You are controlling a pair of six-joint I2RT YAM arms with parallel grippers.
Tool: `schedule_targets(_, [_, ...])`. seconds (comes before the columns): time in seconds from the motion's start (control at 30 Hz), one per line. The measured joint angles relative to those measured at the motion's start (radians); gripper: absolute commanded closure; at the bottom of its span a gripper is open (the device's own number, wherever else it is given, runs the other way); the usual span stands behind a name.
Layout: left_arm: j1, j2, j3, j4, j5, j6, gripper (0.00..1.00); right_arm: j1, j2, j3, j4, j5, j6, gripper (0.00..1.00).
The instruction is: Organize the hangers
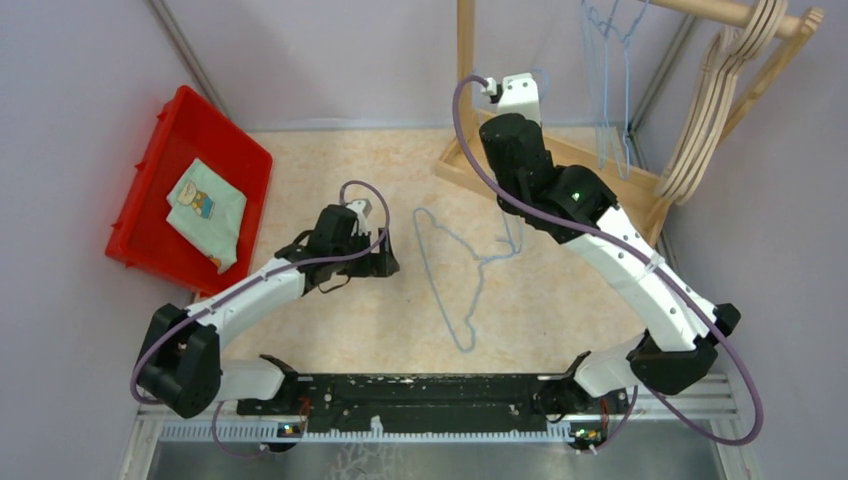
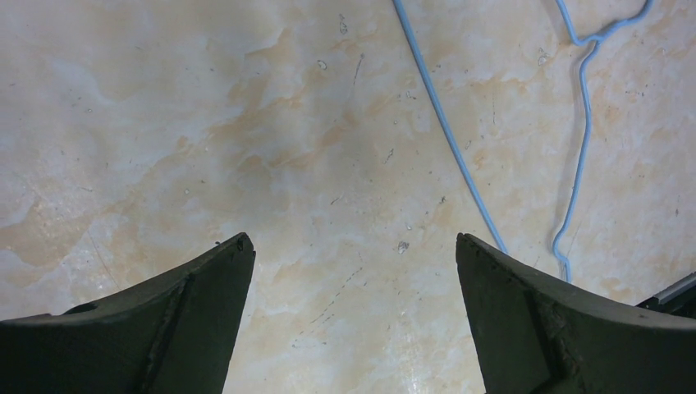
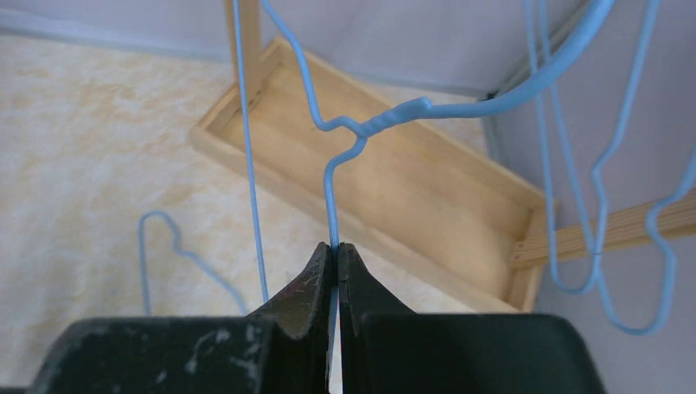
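1. the held wire hanger (image 3: 386,123) looked light and springy. its thin blue wire would likely flex, swing about a single pinch point, and twist in smooth pads.
2. the stretch of shoulder wire just below the twist, where the fingers had it, seemed the soundest place to hold. from there the hook curved up and away from the fingertips.
3. the right gripper (image 3: 336,254) was closed to a sliver on that wire, which ran straight out between the tips.
4. the right arm was stretched forward and raised, with the rack base (image 3: 410,180) beyond and below the hand. the hung wire hangers (image 3: 603,164) dangled to the hand's right, apart from the held one. i could not tell whether the held hook was over a rail.
5. the loose wire hanger (image 2: 447,123) lay flat on the table, ahead and to the right of the left gripper (image 2: 353,246). its long side passed just by the right fingertip.
6. flat wire gives little to bite on, so its twisted neck or hook bend would probably be the best hold.
7. the left gripper was spread wide and held nothing. it pointed down at bare tabletop on a low, bent arm.
8. the wooden hangers (image 1: 715,110) hung on the rack well beyond and to the right of the right hand. they looked thick, stiff and heavier, and would likely want a firm grip near the neck.
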Motion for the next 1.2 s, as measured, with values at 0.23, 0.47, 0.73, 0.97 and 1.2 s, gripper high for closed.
schedule_targets(0.23, [0.000,-0.026,-0.002,-0.030,-0.002,0.003,0.02,-0.005,0.027,0.059,0.080,0.207,-0.245,1.00])
schedule_targets(0.47, [0.000,-0.026,-0.002,-0.045,-0.006,0.014,0.02,-0.068,0.066,0.057,0.401,0.280,-0.529,1.00])
schedule_targets(0.73, [0.000,-0.026,-0.002,-0.050,-0.017,0.018,0.02,-0.178,0.177,0.138,0.581,0.246,-0.656,1.00])
schedule_targets(0.97, [0.006,-0.019,-0.002,-0.051,-0.025,0.019,0.02,-0.267,0.311,0.317,0.609,0.175,-0.665,1.00])
schedule_targets(1.2, [0.026,-0.001,-0.002,-0.061,-0.037,0.028,0.02,-0.338,0.485,0.522,0.579,0.115,-0.654,1.00])
